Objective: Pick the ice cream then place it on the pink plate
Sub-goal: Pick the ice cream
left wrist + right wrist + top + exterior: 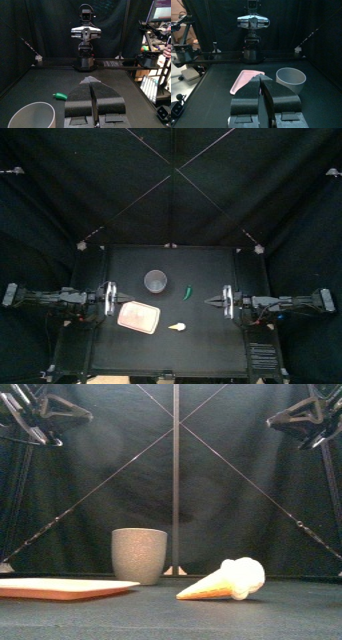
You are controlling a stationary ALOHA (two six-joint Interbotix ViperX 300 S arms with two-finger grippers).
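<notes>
The black surface (214,343) carries four things, and both arms are parked at its sides. Taking the top view as a dial centred on the surface, the left end effector (107,300) sits at 9 o'clock and the right end effector (225,301) at 3 o'clock. In both wrist views the jaws are closed together on nothing, and both are well clear of the toys.

The pink plate (138,315) lies flat at about 8 o'clock and is bare. The tall grey speckled cup (156,281) stands upright at 11 o'clock, behind the plate.

The ice cream (178,328) lies on its side near 6 o'clock, just beside the plate's 4 o'clock corner but apart from it. Its cone tip points toward the plate and its pale scoop points away. A small green toy (190,291) rests at 1 o'clock, well apart from the ice cream.

The pick has apparently not begun, so this looks like the approach step. The ice cream lies between the two arms. Either end effector would need to open, travel inward and down over the ice cream, and close across the cone. A short carry toward 9 o'clock would then bring it over the plate.
</notes>
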